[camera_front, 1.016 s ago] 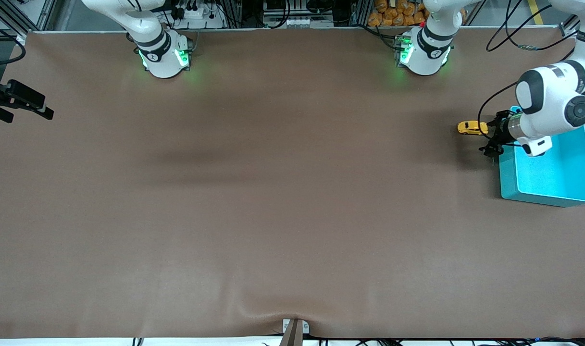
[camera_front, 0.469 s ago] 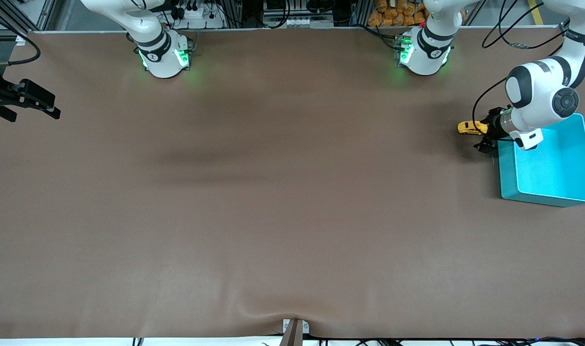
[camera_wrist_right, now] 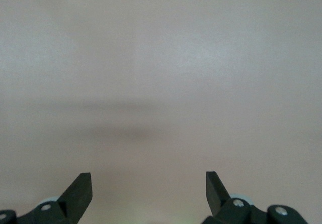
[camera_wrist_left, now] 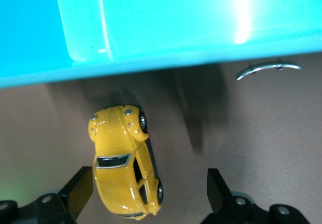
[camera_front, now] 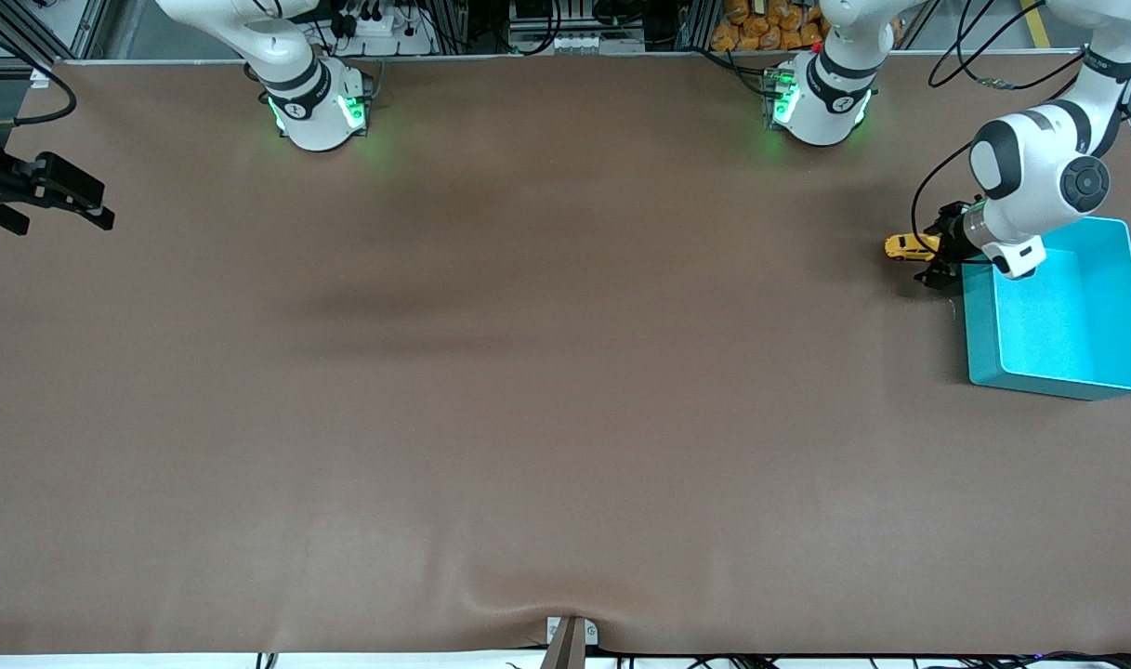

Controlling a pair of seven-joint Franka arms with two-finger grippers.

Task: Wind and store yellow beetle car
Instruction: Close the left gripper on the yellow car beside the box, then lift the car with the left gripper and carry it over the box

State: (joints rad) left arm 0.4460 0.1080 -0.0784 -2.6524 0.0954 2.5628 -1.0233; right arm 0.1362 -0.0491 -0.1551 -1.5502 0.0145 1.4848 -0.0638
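**Little Yellow Car Is Waiting Beside the Bin**

From the front view, the yellow beetle car (camera_front: 911, 247) is sitting on the brown table (camera_front: 528, 372), just beside the teal bin (camera_front: 1058, 321) at the left arm's end. The left gripper (camera_front: 937, 258) is hanging low next to the car, by the bin's corner. The right gripper (camera_front: 40, 190) is waiting over the table's edge at the right arm's end, well apart from everything.

In the left wrist view, the car (camera_wrist_left: 126, 161) is resting on its wheels. It is shiny yellow with a round roof, dark windows and tiny silver lights. The left gripper (camera_wrist_left: 146, 194) is spread wide, and the car is sitting near one finger (camera_wrist_left: 80, 189), not squeezed. The bin (camera_wrist_left: 151, 27) is close by.

In the right wrist view, the right gripper (camera_wrist_right: 148, 194) is spread wide over bare table, holding nothing.

The car is not grabbed yet, I think. Picking it up, winding it and dropping it in the bin are all left.
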